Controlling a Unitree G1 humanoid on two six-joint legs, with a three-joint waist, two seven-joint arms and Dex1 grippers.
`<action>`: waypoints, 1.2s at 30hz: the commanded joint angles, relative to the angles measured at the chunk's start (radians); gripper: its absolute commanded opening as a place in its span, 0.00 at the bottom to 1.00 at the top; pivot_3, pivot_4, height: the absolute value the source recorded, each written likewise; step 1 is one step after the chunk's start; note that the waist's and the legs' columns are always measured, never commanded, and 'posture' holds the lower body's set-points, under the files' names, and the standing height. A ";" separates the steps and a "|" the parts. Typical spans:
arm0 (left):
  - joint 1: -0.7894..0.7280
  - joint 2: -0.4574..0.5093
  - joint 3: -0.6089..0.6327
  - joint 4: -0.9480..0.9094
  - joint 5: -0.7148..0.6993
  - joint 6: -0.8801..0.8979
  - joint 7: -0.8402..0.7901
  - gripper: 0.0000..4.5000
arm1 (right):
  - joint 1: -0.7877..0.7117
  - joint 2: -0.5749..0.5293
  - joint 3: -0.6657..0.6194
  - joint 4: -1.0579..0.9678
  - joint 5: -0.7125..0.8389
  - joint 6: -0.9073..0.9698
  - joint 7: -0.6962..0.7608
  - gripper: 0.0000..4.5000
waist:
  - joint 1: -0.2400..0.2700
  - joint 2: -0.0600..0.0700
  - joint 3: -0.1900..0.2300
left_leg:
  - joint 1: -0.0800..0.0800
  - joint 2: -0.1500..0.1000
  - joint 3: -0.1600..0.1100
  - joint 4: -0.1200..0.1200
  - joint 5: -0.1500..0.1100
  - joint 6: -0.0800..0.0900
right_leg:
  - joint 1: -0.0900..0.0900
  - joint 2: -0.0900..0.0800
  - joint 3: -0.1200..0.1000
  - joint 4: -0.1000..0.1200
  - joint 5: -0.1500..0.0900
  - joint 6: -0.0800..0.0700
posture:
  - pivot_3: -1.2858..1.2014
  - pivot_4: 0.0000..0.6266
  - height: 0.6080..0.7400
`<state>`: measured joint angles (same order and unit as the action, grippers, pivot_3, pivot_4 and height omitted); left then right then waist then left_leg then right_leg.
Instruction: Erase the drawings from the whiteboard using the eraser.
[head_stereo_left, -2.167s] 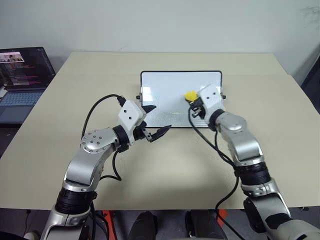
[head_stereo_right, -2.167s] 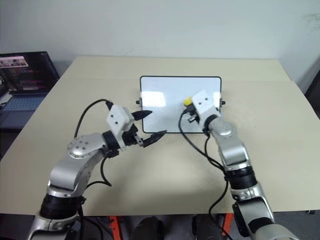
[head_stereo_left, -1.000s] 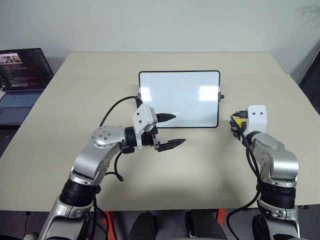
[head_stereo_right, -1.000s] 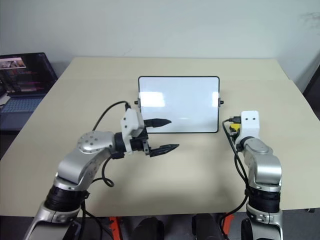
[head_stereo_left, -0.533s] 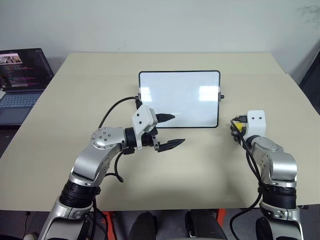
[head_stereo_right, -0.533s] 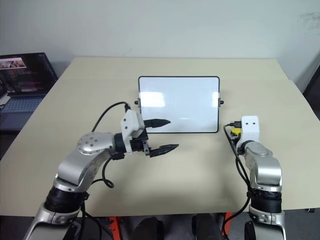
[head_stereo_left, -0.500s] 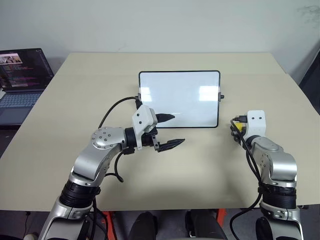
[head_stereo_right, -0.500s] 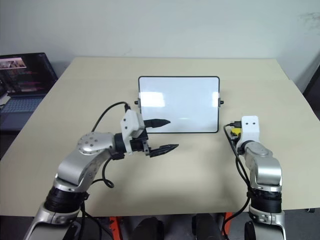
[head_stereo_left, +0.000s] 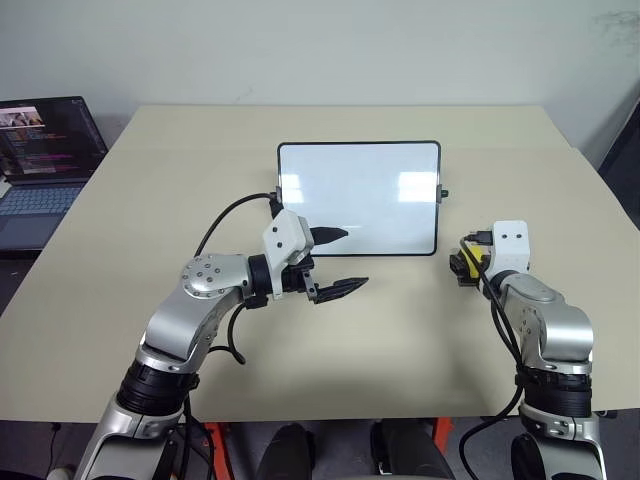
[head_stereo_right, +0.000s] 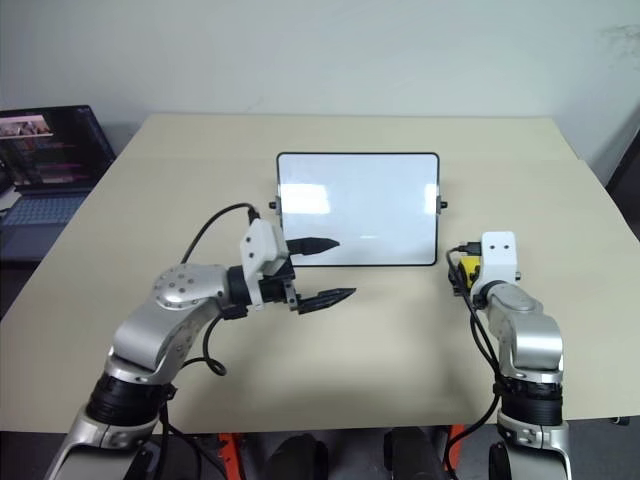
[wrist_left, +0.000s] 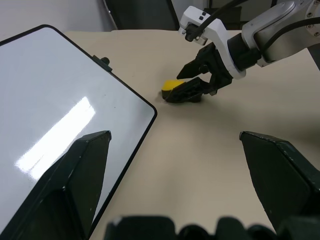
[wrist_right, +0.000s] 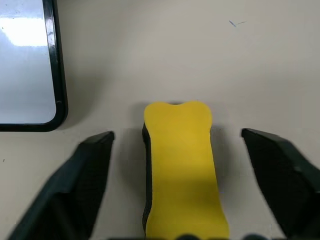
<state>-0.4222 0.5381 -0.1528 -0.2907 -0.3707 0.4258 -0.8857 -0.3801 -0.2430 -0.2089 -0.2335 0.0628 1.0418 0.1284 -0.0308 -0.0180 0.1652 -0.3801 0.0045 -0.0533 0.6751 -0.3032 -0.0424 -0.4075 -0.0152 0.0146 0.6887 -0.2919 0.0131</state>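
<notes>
We note the whiteboard (head_stereo_left: 358, 198) propped up on its stand near the middle of the table (head_stereo_left: 330, 350), glossy and white inside its thin black frame; we make out no marks on its surface, only two bright reflections.

The eraser (wrist_right: 182, 167) lies on the table just off the board's near right corner, yellow side up, its dark underside showing along one edge. It sits apart from the board's frame.

Right gripper (wrist_left: 192, 82) — fingers spread wide, one on each side of the eraser. In the right wrist view there is a clear gap between each finger and the yellow block, so we record it as holding nothing. The eraser rests on the table between the fingers.

Left gripper (head_stereo_left: 338, 262) — also spread wide and empty, held above the table at the board's near edge, left of centre. One fingertip overlaps the board's lower edge in the head views; the other is over bare table.

A laptop (head_stereo_left: 45, 165) stands open off the far left corner of the table, screen lit.
</notes>
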 joint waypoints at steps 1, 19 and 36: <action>0.002 0.011 0.023 -0.045 0.000 -0.023 0.001 1.00 | -0.023 -0.006 -0.001 -0.032 0.008 -0.010 -0.011 1.00 | 0.000 0.000 0.000 | 0.000 0.000 0.000 0.000 0.000 0.000 | 0.000 0.000 0.000 0.000 0.000 0.000 | 0.52 0.24 1.00; 0.433 -0.199 0.193 -0.172 0.205 -0.080 0.546 1.00 | 0.318 0.021 -0.128 -0.384 0.032 -0.340 0.012 1.00 | 0.002 0.000 -0.001 | 0.000 0.000 0.000 -0.004 0.000 0.001 | 0.001 -0.001 0.000 -0.005 0.000 0.000 | 0.52 0.24 1.00; 0.763 -0.425 0.154 -0.311 0.402 -0.170 0.839 1.00 | 0.715 0.169 0.019 -0.294 0.099 -0.893 0.110 1.00 | 0.003 0.000 -0.002 | 0.019 0.002 0.003 -0.011 0.000 0.001 | 0.020 0.001 0.002 -0.009 -0.004 0.006 | 0.52 0.24 1.00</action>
<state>0.3426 0.1133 -0.0095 -0.5551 0.0216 0.2753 -0.0536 0.3213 -0.0623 -0.1918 -0.4982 0.1494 0.1818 0.2292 -0.0281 -0.0175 0.1633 -0.3607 0.0062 -0.0506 0.6644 -0.3036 -0.0417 -0.3875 -0.0146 0.0165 0.6798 -0.2960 0.0186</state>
